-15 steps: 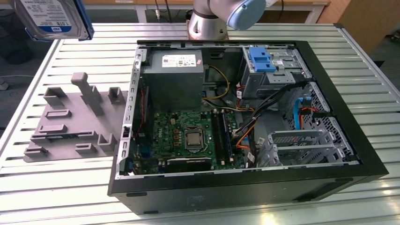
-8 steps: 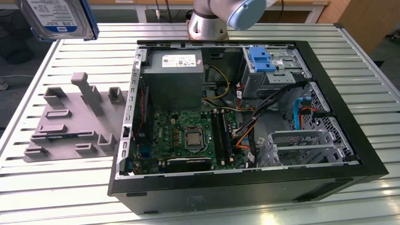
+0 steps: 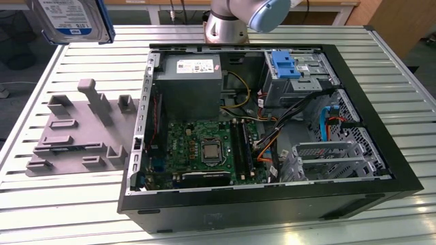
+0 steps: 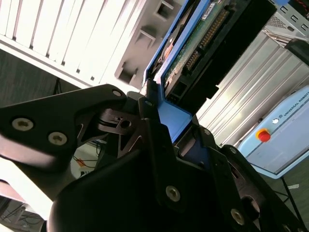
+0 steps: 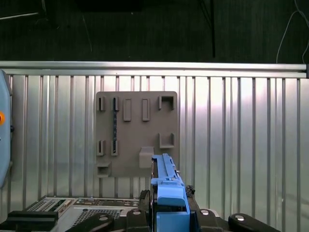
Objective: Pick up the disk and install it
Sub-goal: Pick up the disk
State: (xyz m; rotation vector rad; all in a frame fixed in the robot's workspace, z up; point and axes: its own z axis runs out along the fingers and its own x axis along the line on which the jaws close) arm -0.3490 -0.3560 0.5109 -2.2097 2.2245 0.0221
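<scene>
Blue-railed and silver, the disk was up in the air, your gripper clamped on it, well apart from the open computer case; installing remained undone.

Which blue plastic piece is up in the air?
The rails on the disk, gripped by the end effector; the blue bracket stands inside the case.

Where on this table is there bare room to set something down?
Bare table slats lie at the exterior view's lower left, between the grey fixture plate and the table edge, and beyond that plate at the upper left. A narrow strip flanks the computer case on the exterior view's right. Inside the case it is crowded: motherboard, cables, drive cages.
</scene>
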